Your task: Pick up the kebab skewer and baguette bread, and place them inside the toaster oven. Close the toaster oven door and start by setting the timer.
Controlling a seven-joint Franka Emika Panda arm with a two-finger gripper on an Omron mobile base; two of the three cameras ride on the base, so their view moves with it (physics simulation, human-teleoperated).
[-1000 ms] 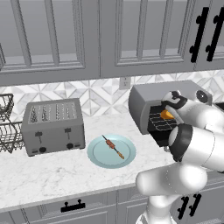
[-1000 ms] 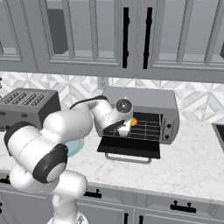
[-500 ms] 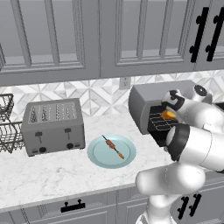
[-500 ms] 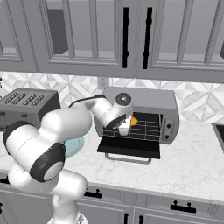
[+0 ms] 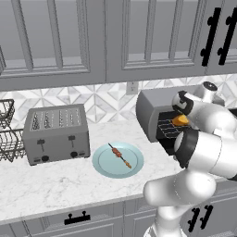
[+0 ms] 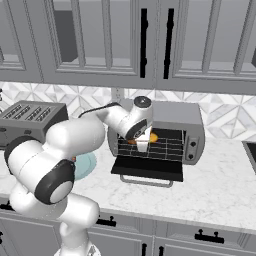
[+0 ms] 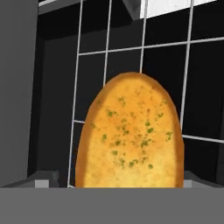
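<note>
My fingers (image 6: 142,145) stand spread either side of the baguette (image 7: 129,133), which lies on the rack inside the oven (image 6: 172,131), centre frame. Door (image 6: 147,168) down for loading. Skewer (image 5: 120,155) waits on the plate (image 5: 104,163).

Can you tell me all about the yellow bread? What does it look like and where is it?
The baguette bread is a short, stubby loaf, golden orange with a browner edge and little green flecks on its cut face. It sits inside the toaster oven on the wire rack, near the rack's left side, with the door folded down. The gripper is right at it.
</note>
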